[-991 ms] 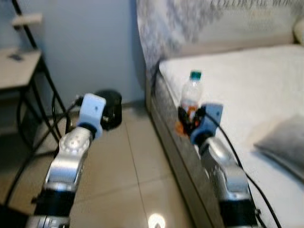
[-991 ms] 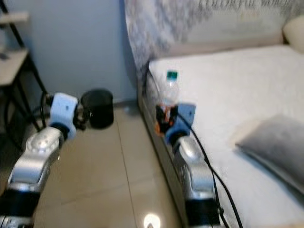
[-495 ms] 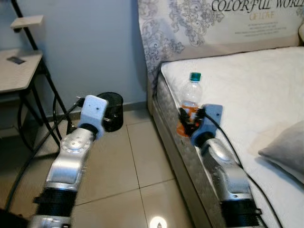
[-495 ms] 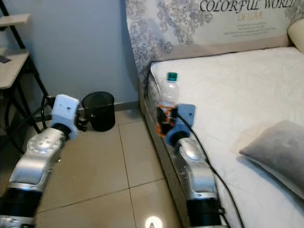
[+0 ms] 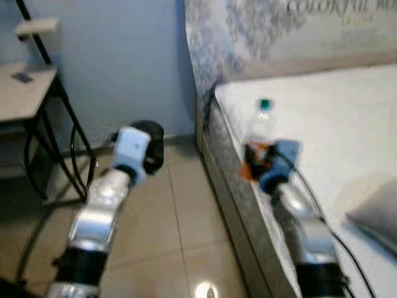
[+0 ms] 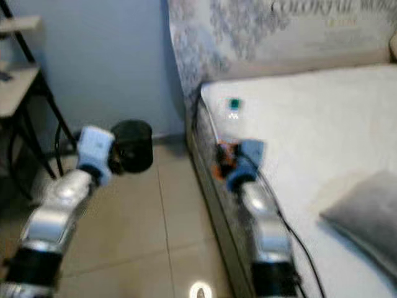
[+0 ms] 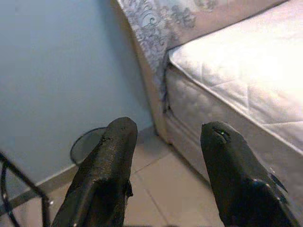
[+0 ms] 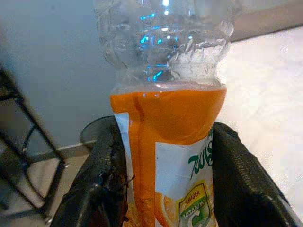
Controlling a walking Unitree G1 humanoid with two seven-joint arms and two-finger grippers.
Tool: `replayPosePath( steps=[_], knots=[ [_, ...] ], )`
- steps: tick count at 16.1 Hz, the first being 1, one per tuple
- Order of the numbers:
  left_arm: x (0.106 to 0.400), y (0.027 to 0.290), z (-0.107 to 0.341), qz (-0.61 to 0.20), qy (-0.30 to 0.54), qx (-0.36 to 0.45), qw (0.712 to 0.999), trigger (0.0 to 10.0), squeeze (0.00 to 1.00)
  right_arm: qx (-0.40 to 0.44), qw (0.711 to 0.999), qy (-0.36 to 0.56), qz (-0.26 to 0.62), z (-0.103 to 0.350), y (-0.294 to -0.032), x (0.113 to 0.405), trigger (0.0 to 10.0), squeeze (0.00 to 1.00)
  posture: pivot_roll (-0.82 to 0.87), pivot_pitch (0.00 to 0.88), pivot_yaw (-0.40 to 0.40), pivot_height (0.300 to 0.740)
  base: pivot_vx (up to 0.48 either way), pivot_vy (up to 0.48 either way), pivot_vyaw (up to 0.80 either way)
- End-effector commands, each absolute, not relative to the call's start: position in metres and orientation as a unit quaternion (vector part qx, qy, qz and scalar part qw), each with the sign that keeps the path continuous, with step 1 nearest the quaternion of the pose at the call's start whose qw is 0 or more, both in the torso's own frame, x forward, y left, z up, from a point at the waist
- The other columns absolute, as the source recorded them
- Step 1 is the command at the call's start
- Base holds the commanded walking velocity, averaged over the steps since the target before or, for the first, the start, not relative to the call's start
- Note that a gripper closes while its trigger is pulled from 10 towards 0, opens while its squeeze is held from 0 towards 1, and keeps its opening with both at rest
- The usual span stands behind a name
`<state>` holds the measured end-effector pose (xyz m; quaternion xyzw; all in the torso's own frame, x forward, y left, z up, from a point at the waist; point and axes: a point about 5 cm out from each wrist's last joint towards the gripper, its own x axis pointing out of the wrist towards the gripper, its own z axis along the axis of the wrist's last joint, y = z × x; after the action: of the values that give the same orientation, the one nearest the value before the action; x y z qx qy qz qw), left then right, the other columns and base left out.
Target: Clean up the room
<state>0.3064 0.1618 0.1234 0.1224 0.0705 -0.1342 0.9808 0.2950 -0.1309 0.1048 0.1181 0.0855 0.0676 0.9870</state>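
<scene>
Head views, blurred: right gripper point(image 5: 251, 162) holds the bottle point(image 5: 259, 133) beside the bed point(image 5: 335, 118); bin point(image 6: 132, 146) likely stands by the wall. Left wrist view: left gripper point(image 7: 168, 142) spread, empty. Right wrist view: fingers point(image 8: 239, 175) clamp the orange label. The scene sits further right than half a second ago.

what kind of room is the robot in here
Most likely a bedroom: a bed with a bare white mattress and printed headboard, a grey pillow, and a small black wastebasket on the tiled floor by the wall.
</scene>
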Motion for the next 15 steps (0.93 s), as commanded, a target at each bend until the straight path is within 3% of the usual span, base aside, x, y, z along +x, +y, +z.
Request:
replayPosePath(
  steps=[1, 9, 11, 15],
  knots=[
    [0.3062, 0.1716, 0.1273, -0.121, 0.066, 0.132, 0.982, 10.0, 0.0, 0.121, 0.986, 0.076, 0.083, 0.1095, -0.121, 0.2958, 10.0, 0.0, -0.02, 0.0, -0.002, 0.74, 0.319, 0.0, 0.0],
    [0.3044, 0.1672, 0.1269, -0.128, 0.064, 0.134, 0.981, 10.0, 0.0, 0.118, 0.986, 0.08, 0.089, 0.1075, -0.1189, 0.2941, 10.0, 0.0, -0.02, 0.0, 0.003, 0.74, 0.318, 0.0, 0.0],
    [0.3037, 0.1672, 0.1264, -0.129, 0.065, 0.134, 0.98, 10.0, 0.0, 0.115, 0.986, 0.08, 0.093, 0.1064, -0.1169, 0.2927, 10.0, 0.0, -0.02, 0.0, 0.005, 0.74, 0.321, 0.0, 0.8],
    [0.3024, 0.1663, 0.1256, -0.13, 0.066, 0.133, 0.98, 10.0, 0.0, 0.119, 0.986, 0.082, 0.088, 0.1051, -0.1183, 0.2916, 10.0, 0.0, -0.02, 0.0, 0.006, 0.74, 0.318, 0.0, 0.0]
  ],
)
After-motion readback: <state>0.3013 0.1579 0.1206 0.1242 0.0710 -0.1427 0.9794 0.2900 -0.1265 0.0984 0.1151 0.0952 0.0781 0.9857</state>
